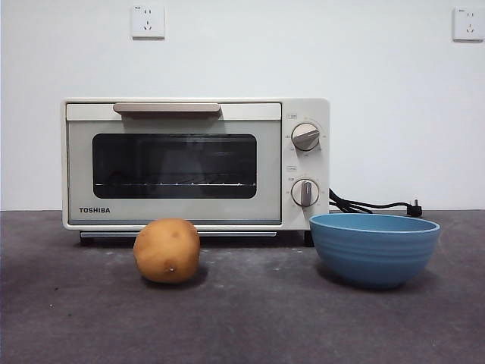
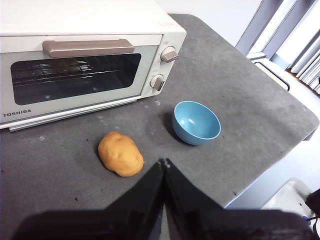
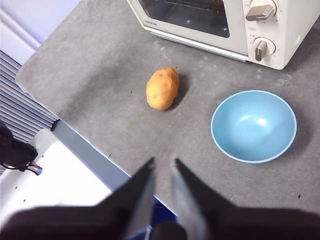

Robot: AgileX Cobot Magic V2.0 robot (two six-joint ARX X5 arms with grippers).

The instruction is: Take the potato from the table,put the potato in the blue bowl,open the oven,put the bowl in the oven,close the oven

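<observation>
The tan potato (image 1: 167,250) lies on the dark grey table (image 1: 265,326) in front of the oven's door. To its right the blue bowl (image 1: 374,246) stands upright and empty. Behind both, the cream TOSHIBA oven (image 1: 189,163) has its door shut. My left gripper (image 2: 163,161) hovers high above the table's near side, shut and holding nothing, with the potato (image 2: 120,153) and bowl (image 2: 196,122) beyond it. My right gripper (image 3: 162,161) hangs over the table edge, its jaws a narrow gap apart and empty, well away from the potato (image 3: 162,88) and bowl (image 3: 253,125). Neither arm shows in the front view.
A black cord and plug (image 1: 375,205) lie on the table behind the bowl, to the right of the oven. Two wall sockets (image 1: 148,22) sit high on the white wall. The table's edge (image 3: 75,135) drops off under my right gripper.
</observation>
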